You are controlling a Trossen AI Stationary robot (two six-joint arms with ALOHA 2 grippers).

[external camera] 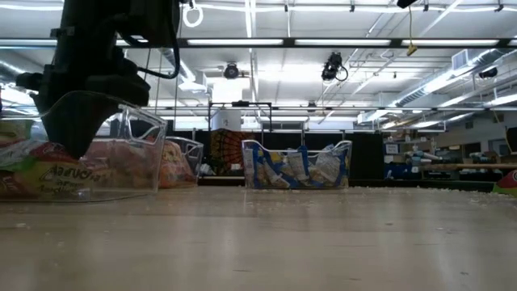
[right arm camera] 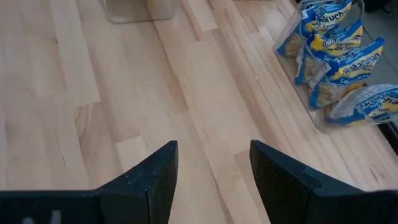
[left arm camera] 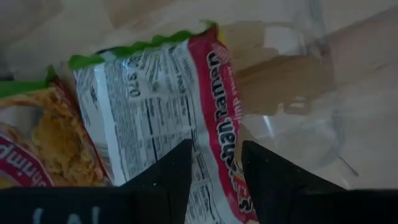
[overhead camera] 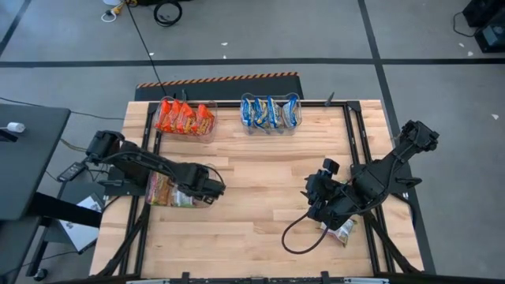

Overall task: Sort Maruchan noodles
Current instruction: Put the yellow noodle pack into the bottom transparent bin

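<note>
In the high view my left gripper reaches into a clear bin at the table's left side that holds green-and-white Maruchan packets. It is part open over one such packet; a second packet lies beside it. From table height the left arm stands in that bin. My right gripper is open over bare wood. One more packet lies flat on the table under the right arm. My left gripper holds its two fingers apart over the green-and-white packet near the red side edge, near one end. The packet reaches away from the fingers into the clear bin; whether it rests on the bin floor I cannot tell.
At the far edge a clear bin of orange-red packets stands left of a clear bin of blue-and-yellow packets, which also shows ahead of the right wrist. A black cable loops on the table near the right arm. Bare wood lies mid-table.
</note>
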